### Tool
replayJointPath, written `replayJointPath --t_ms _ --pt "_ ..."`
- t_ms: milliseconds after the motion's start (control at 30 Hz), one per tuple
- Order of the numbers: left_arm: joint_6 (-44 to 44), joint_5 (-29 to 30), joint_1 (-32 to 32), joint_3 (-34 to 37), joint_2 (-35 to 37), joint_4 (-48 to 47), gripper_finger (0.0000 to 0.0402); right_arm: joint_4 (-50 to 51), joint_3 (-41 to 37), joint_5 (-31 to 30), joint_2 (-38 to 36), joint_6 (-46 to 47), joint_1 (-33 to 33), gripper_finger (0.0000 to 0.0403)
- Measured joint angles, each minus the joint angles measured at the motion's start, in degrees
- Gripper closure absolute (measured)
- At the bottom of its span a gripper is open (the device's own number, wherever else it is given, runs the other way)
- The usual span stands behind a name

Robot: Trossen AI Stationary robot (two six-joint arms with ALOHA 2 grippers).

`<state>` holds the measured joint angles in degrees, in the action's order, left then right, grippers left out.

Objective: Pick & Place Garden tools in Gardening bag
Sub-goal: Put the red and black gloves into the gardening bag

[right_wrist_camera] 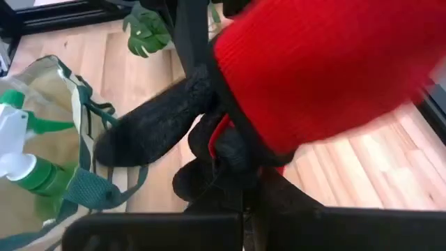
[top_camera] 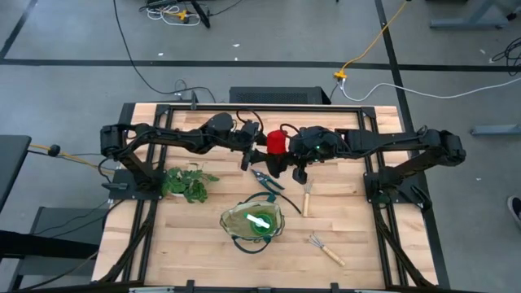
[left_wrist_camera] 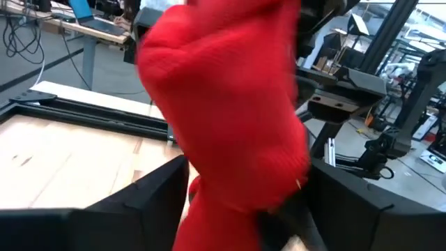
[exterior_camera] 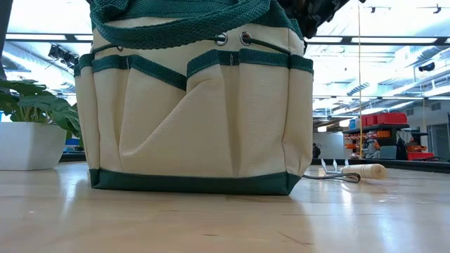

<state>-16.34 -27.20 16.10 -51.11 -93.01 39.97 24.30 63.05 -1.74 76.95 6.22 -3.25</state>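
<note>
The red-and-black gloves [top_camera: 278, 144] hang between my two grippers, above the table's far middle. My left gripper [top_camera: 254, 146] is open around them from the left and my right gripper [top_camera: 293, 156] is shut on them from the right. The gloves fill the left wrist view [left_wrist_camera: 230, 104]. In the right wrist view [right_wrist_camera: 327, 77] their black fingers [right_wrist_camera: 150, 132] hang down. The beige gardening bag [top_camera: 252, 221] stands near the front, and the green spray bottle [top_camera: 260, 221] lies inside it. The pruning shears [top_camera: 267, 181] and two wooden-handled rakes [top_camera: 307, 198] [top_camera: 326, 248] lie flat on the table. My left gripper has the gloves' red knit part [left_wrist_camera: 223, 202] between its two fingers, one on either side. The fingers come level from the table's left. The gloves are lifted clear of the table. My right gripper pinches the gloves where the red knit meets the black part [right_wrist_camera: 233, 157]. It comes from the table's right, slanting down. The black fingers hang below the hold, clear of the table. The gripper hides the contact itself.
A leafy plant [top_camera: 186, 183] in a white pot [exterior_camera: 31, 144] stands at the left. The bag [exterior_camera: 197, 105] fills the low view, with a rake [exterior_camera: 351, 171] on the table behind it. Bare wood lies along the table's near edge.
</note>
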Motion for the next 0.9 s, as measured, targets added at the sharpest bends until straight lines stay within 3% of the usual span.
replayJointPath --t_ms 200,433,633,767,900 --pt "-0.72 2.0 -1.28 0.0 0.0 1.65 0.0098 -1.92 0.0 0.11 0.35 -0.02 0.28 0.0401" --pt "1.14 8.58 -3.73 0.0 0.0 3.1 0.0098 -4.42 0.0 1.56 1.52 0.34 0.34 0.0401" --pt "1.16 9.78 -4.52 -0.01 0.0 2.94 0.0104 -5.83 0.0 2.34 2.39 0.24 0.36 0.0401" --pt "1.82 10.02 -4.75 -0.02 0.0 2.99 0.0148 -5.76 0.0 2.72 2.45 0.32 0.36 0.0401" --pt "2.01 10.03 -4.76 -0.02 0.0 2.93 0.023 -5.75 0.0 3.87 2.45 0.39 0.33 0.0399"
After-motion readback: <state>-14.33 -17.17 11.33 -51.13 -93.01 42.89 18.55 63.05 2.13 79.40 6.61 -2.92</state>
